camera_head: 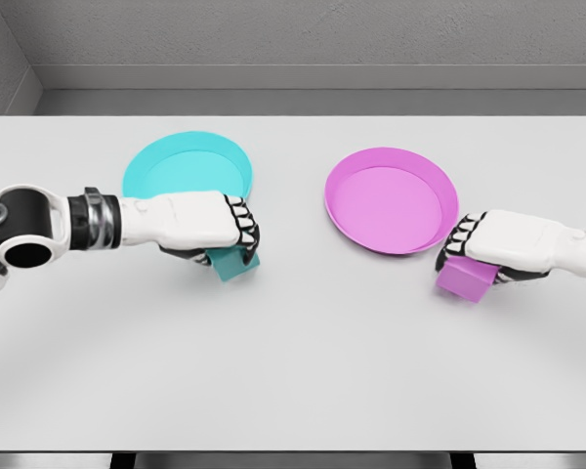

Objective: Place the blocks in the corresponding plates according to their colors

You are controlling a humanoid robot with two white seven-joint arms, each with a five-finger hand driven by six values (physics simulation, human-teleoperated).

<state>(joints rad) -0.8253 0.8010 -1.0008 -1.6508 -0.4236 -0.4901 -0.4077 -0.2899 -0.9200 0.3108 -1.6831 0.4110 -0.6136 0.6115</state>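
A cyan plate (176, 161) lies at the back left of the white table, a magenta plate (391, 200) at the back right. My left hand (236, 239) reaches in from the left, its fingers curled around a teal block (235, 265) just in front of the cyan plate's near rim. My right hand (461, 252) comes in from the right, with its fingers wrapped over a magenta block (463, 280) that sits by the magenta plate's lower right rim. Both blocks are partly hidden under the hands.
The white table (293, 371) stretches wide toward its front edge. A grey wall runs behind the table's far edge.
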